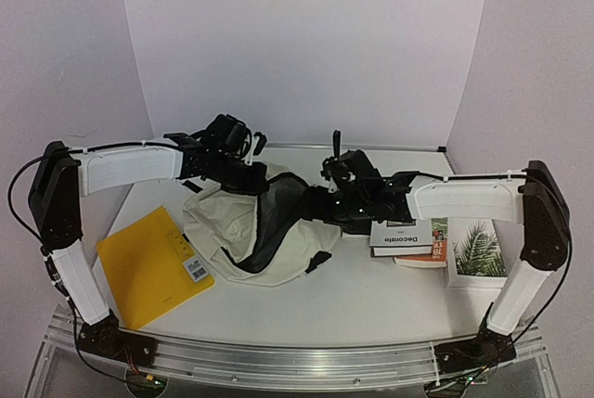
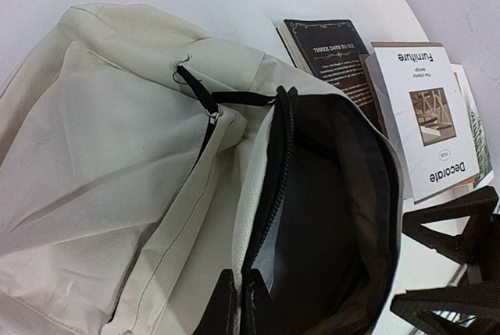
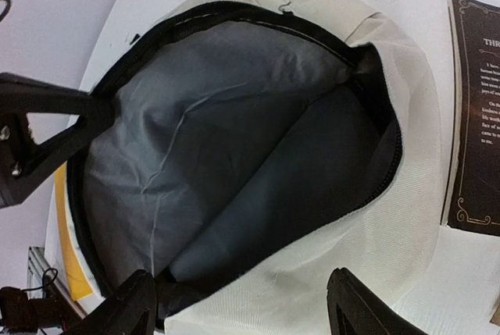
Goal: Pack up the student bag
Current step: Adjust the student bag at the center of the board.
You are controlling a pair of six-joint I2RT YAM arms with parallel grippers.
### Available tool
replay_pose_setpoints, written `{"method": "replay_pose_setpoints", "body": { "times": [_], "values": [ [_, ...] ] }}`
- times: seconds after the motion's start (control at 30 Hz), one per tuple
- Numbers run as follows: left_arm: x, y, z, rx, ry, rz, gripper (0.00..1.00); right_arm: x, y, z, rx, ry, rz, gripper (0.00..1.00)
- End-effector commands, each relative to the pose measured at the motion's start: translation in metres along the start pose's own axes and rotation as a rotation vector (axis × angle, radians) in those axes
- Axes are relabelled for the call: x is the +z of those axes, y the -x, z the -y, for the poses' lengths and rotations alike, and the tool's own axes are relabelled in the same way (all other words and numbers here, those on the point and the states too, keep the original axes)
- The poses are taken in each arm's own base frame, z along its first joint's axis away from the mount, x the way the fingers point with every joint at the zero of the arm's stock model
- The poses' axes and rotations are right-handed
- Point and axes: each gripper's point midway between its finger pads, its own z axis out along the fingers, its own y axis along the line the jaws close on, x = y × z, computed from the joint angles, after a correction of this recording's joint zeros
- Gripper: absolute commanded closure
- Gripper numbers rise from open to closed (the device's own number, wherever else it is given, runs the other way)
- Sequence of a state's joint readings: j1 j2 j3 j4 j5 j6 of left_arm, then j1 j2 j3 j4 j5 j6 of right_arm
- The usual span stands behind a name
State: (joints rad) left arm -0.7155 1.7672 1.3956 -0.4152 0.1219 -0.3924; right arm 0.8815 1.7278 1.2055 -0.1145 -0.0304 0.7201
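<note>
The student bag (image 1: pixel 243 231) lies in the middle of the table, cream fabric with its black zipper mouth open and grey lining showing (image 3: pixel 226 140). My left gripper (image 1: pixel 249 178) is at the bag's far rim. In the left wrist view its gripper (image 2: pixel 237 294) is shut on the zipper edge of the bag (image 2: pixel 117 155) and holds the mouth up. My right gripper (image 1: pixel 317 201) is at the right side of the opening. In the right wrist view it (image 3: pixel 242 304) is wide open and empty, its fingers spread over the near rim.
A black book (image 2: pixel 324 46) and a white "Decorate" book (image 1: pixel 399 236) lie right of the bag, with a plant-cover book (image 1: pixel 478 250) beyond them. A yellow envelope (image 1: pixel 153 263) with a barcode label lies to the left. White walls close off the back.
</note>
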Motion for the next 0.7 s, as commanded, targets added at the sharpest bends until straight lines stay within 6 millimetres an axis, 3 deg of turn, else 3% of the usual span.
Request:
{"method": "replay_pose_setpoints", "body": {
  "times": [0.0, 0.23, 0.37, 0.53, 0.67],
  "values": [
    [-0.023, 0.018, 0.009, 0.018, -0.026, 0.082, 1.0, 0.01, 0.004, 0.026, -0.004, -0.198, 0.03, 0.31],
    [-0.034, 0.039, -0.008, 0.015, 0.014, 0.14, 1.0, 0.014, 0.001, 0.02, -0.031, -0.179, 0.005, 0.75],
    [-0.047, 0.062, -0.041, -0.002, 0.072, 0.187, 1.0, 0.01, 0.001, 0.026, -0.049, -0.201, 0.015, 0.97],
    [-0.08, 0.092, -0.106, -0.094, 0.137, 0.266, 1.0, -0.003, 0.011, 0.047, -0.073, -0.251, 0.044, 1.0],
    [-0.111, 0.101, -0.163, -0.186, 0.203, 0.321, 1.0, -0.011, 0.028, 0.074, -0.083, -0.304, 0.066, 1.0]
  ]
}}
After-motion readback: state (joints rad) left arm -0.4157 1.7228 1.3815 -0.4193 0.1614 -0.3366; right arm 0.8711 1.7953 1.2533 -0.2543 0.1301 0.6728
